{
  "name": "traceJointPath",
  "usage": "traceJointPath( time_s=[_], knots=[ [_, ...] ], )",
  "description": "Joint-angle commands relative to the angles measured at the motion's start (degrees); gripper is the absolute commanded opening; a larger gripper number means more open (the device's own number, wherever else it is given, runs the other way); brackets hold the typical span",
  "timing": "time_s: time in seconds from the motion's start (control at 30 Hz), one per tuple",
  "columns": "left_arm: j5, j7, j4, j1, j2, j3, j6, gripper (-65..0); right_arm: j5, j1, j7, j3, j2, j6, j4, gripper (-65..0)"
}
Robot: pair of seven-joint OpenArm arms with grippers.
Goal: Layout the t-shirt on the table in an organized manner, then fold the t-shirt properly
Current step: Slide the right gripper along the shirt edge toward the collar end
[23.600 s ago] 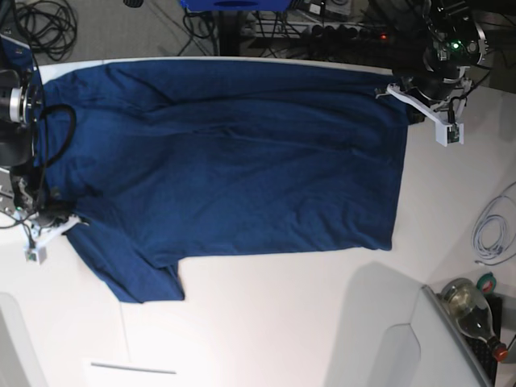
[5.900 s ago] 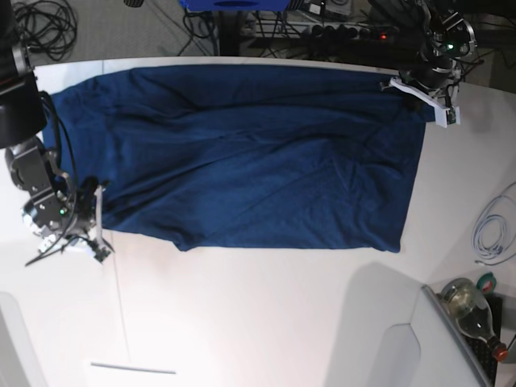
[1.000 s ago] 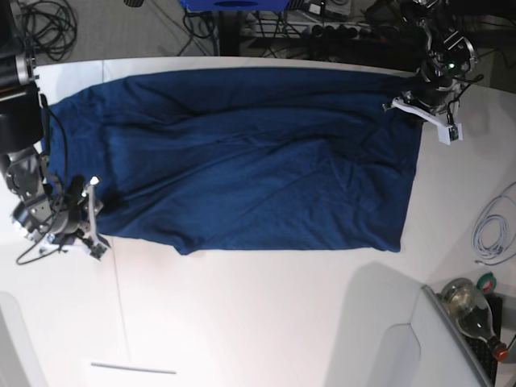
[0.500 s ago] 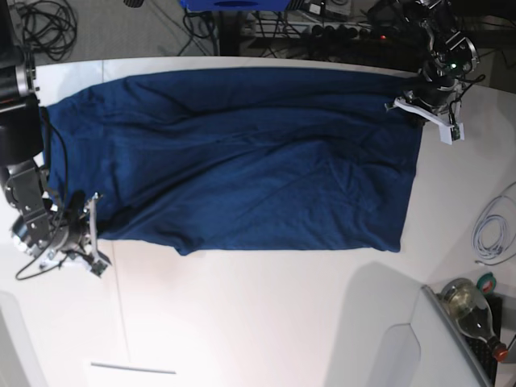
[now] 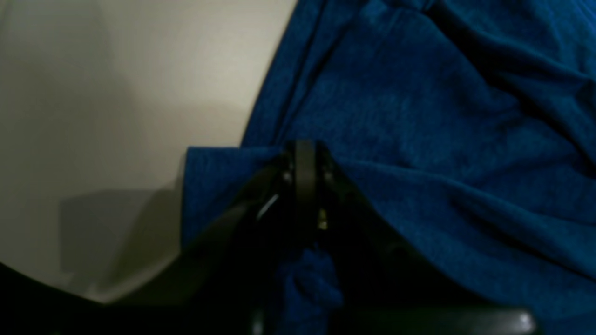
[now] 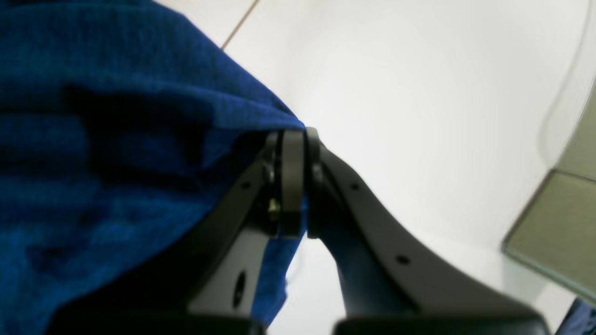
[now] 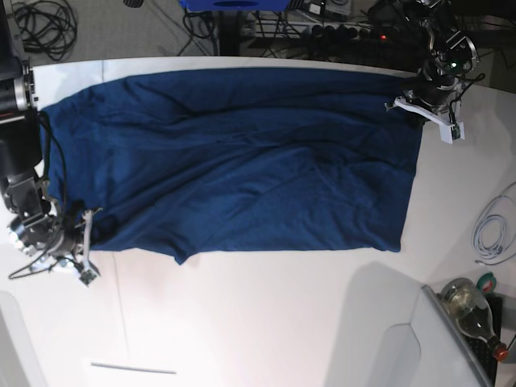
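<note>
The dark navy t-shirt (image 7: 234,161) lies spread wide across the white table (image 7: 258,322), rumpled with long creases. My left gripper (image 7: 409,103) is at the shirt's far right corner. In the left wrist view this gripper (image 5: 305,151) is shut on a pinched fold of the t-shirt (image 5: 419,116). My right gripper (image 7: 85,232) sits at the shirt's near left corner. In the right wrist view it (image 6: 293,139) is shut on the edge of the t-shirt (image 6: 116,139), with the bare table (image 6: 419,93) beyond.
A glass bottle (image 7: 472,310) and a coiled white cable (image 7: 492,234) lie at the right edge. A grey panel (image 7: 403,347) stands at the near right. Cables and a power strip (image 7: 339,31) lie on the floor behind the table. A thin seam (image 7: 121,314) runs down the tabletop.
My right gripper has shut on the shirt's near left corner and moved toward the table's near edge, drawing that corner with it. The left gripper has moved down, still shut on the cloth.
</note>
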Motion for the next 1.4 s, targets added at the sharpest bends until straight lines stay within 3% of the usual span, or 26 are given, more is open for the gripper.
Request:
traceJointPath(
  time_s=[0.0, 0.27, 0.47, 0.53, 0.67, 0.73, 0.87, 1.0, 1.03, 1.1, 1.13, 1.23, 1.37],
  knots=[
    [0.04, -0.11, 0.55, 0.20, -0.39, -0.16, 0.31, -65.0, 0.32, 2.34, 1.22, 0.54, 0.73, -0.64, 0.66, -64.2],
    [0.04, -0.11, 0.64, 0.20, -0.39, -0.16, 0.31, -65.0, 0.32, 2.87, 5.44, 0.62, 0.73, -0.81, 0.05, -64.2],
    [0.04, -0.11, 1.08, 0.20, -0.39, -0.16, 0.31, -65.0, 0.32, 2.96, 7.29, 0.27, 0.56, -5.83, -0.75, -62.9],
    [-0.31, -0.03, 1.34, 0.20, -0.39, -0.16, 0.31, -65.0, 0.32, 3.22, 6.93, 0.18, -0.15, -5.83, -2.59, -57.9],
    [-0.40, 0.41, 5.12, 1.34, -0.03, -0.16, 0.31, -65.0, 0.32, 3.49, 6.23, 0.54, -0.23, -6.09, -3.12, -37.7],
    [-0.40, 0.50, 8.11, 1.95, 0.05, -0.16, 0.31, -65.0, 0.32, 3.57, 5.44, 0.62, -0.15, -6.18, -2.50, -33.0],
    [-0.40, 0.59, 12.15, 3.36, 0.14, -0.07, 0.31, -65.0, 0.32, 0.15, 0.08, 9.86, -0.23, -6.97, 7.25, -36.3],
    [-0.58, 0.59, 16.11, 5.03, 1.11, -0.07, 0.05, -65.0, 0.32, -8.82, -13.90, 15.22, -0.50, -6.35, 25.89, -40.4],
    [-1.28, 0.59, 16.73, 5.12, 1.55, -0.07, 0.05, -65.0, 0.32, -11.19, -17.07, 15.48, -0.50, -5.56, 30.11, -44.4],
    [-4.53, 0.59, 16.90, 5.12, 2.16, -0.07, 0.05, -65.0, 0.50, -16.91, -22.08, 15.57, -0.59, -3.45, 37.06, -58.4],
    [-5.68, 0.59, 16.64, 5.03, 2.08, 0.02, 0.05, -65.0, 0.50, -19.63, -23.40, 15.57, -0.76, -2.75, 39.96, -65.0],
    [-6.38, 0.15, 13.65, 3.89, 2.08, 0.20, 0.13, -65.0, 0.50, -26.05, -24.36, 17.06, -3.49, -2.13, 44.79, -62.9],
    [-6.20, 0.06, 9.25, 2.39, 1.72, 0.37, 0.13, -65.0, 0.41, -29.83, -24.36, 24.45, -7.97, -1.96, 44.79, -64.8]
  ],
)
